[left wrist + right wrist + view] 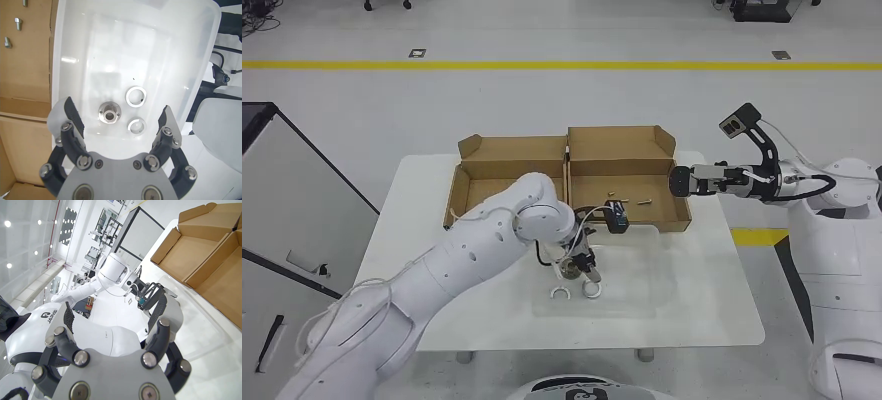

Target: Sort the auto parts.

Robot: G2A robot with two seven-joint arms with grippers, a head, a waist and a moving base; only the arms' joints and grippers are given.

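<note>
1. The white table (712, 290) carries everything.
2. Two open cardboard boxes sit side by side at the table's 12 o'clock: the left box (507, 185) and the right box (592, 195).
3. A clear plastic tray (632, 270) lies at 6 o'clock of the right box, just beside it.
4. The left gripper (117, 107) hangs over the tray's 9 o'clock half, its jaws spread wide with nothing between them.
5. The right gripper (115, 301) hovers at the right box's 3 o'clock edge, also wide open and holding nothing.
6. A metal flanged hub (109, 115) stands on the tray floor under the left gripper.
7. Two metal rings, a larger ring (135, 96) and a smaller ring (137, 126), lie just beside the hub, toward the tray's 7 o'clock corner.
8. Small bolts (18, 23) lie on the floor of the right box.
</note>
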